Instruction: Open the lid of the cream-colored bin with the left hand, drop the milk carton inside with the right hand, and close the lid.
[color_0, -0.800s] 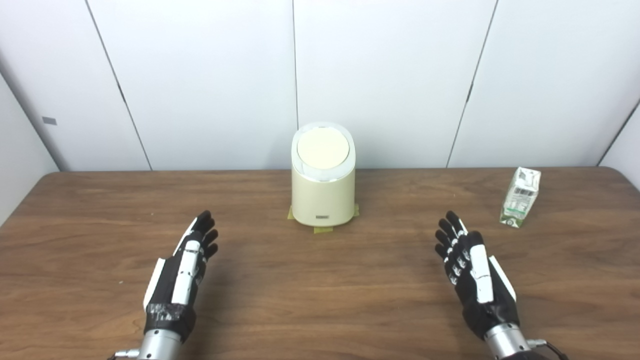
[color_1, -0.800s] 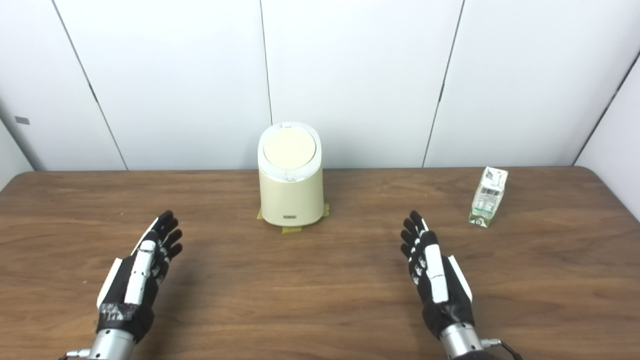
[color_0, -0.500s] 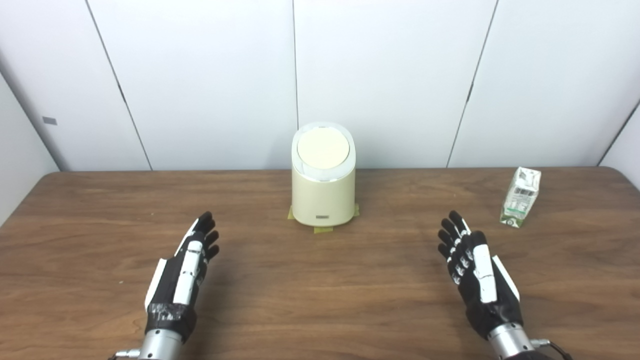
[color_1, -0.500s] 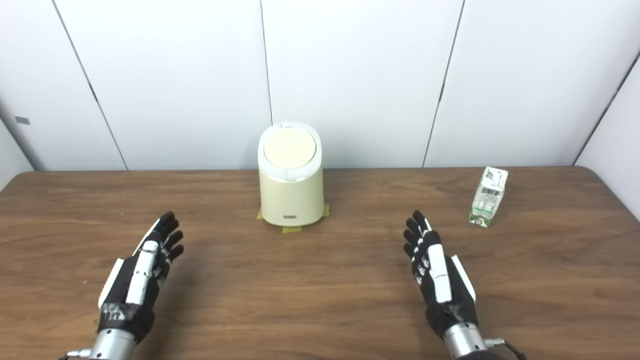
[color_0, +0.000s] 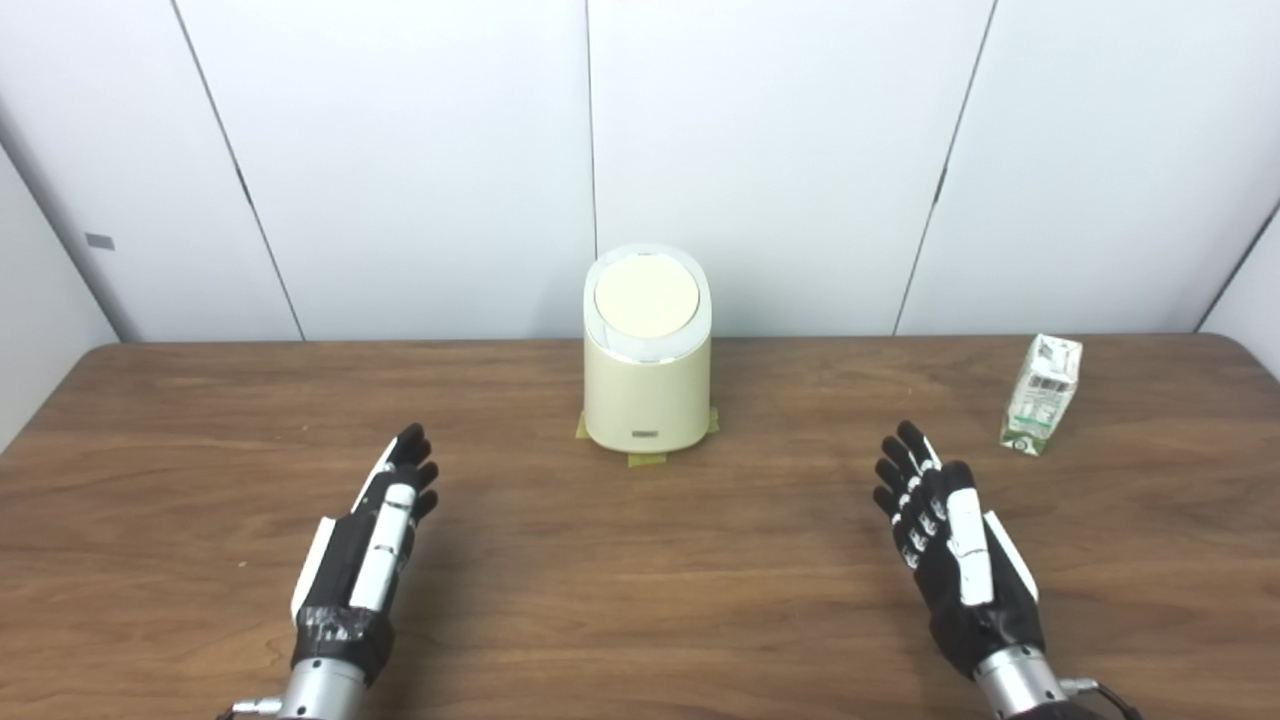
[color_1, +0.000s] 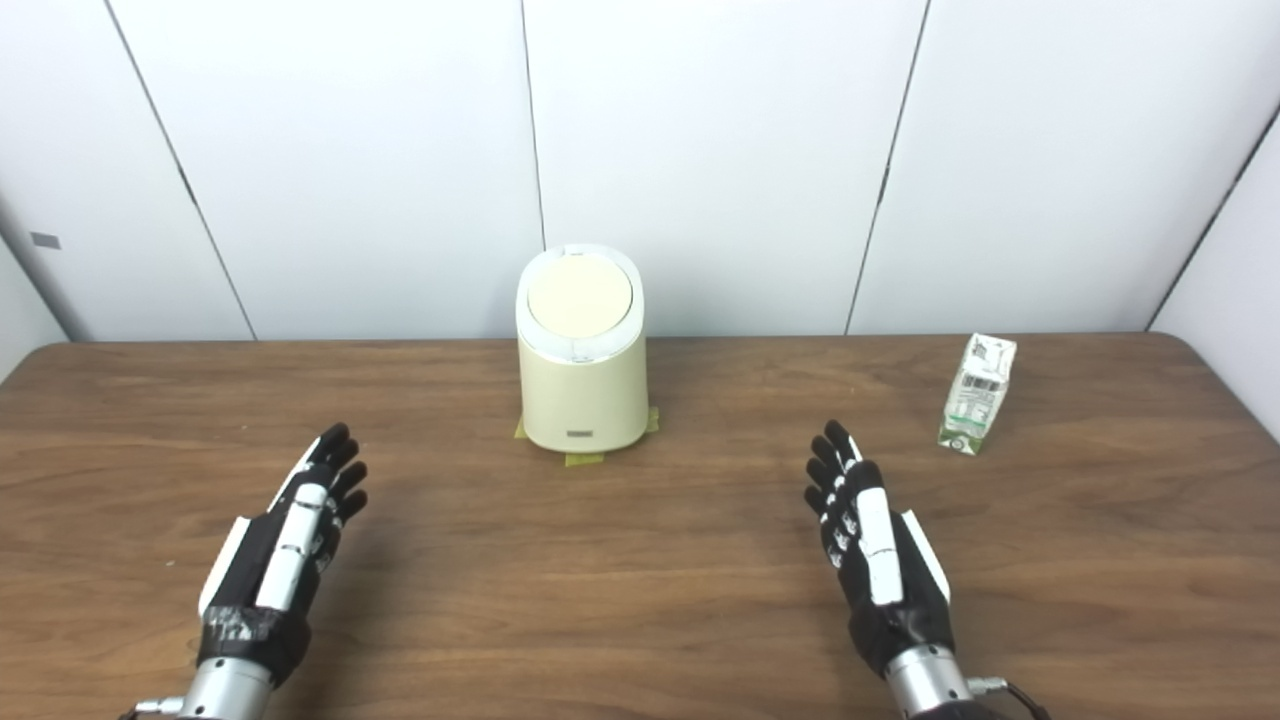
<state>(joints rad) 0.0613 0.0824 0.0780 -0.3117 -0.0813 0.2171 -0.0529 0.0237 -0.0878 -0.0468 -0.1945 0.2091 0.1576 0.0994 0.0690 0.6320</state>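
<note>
While both hands empty, fingers spread: milk carton (color_0: 1041, 393) up-right of R hand (color_0: 950, 540); L hand (color_0: 365, 545) well apart.

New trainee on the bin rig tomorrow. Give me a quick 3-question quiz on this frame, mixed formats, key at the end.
1. True or false: the lid of the cream-colored bin is open.
2. The milk carton stands nearer which hand? A) left hand B) right hand
3. Fill in: both hands hold ____.

Key:
1. False, the lid sits closed.
2. B.
3. Nothing; both are open over the table.
</note>
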